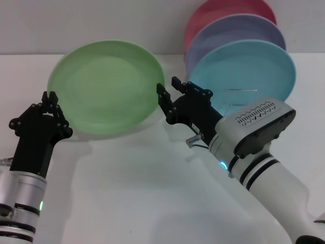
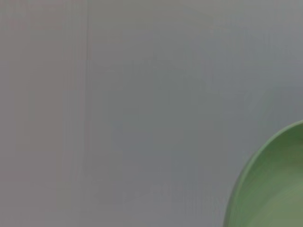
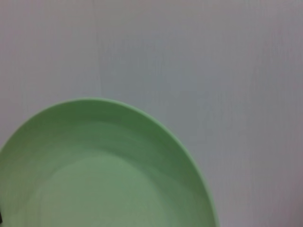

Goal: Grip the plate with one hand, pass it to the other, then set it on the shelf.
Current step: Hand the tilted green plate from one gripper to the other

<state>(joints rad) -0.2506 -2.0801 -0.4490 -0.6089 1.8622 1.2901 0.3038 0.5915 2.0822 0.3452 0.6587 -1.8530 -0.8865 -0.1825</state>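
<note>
The pale green plate (image 1: 106, 86) hangs tilted above the white table between my two grippers. My left gripper (image 1: 49, 97), with the slim banded wrist and green light, is shut on the plate's lower left rim. My right gripper (image 1: 168, 87), with the bulky white vented housing and blue light, is at the plate's right rim with its fingers apart on either side of the edge. The plate also shows in the left wrist view (image 2: 274, 189) and fills the lower left of the right wrist view (image 3: 99, 175). The wire shelf (image 1: 242, 91) stands at the back right.
A light blue plate (image 1: 244, 71), a lilac plate (image 1: 228, 30) and a pink plate (image 1: 218, 10) stand upright in the shelf, just behind my right gripper. The white table (image 1: 142, 193) spreads below the plate, with a grey wall behind.
</note>
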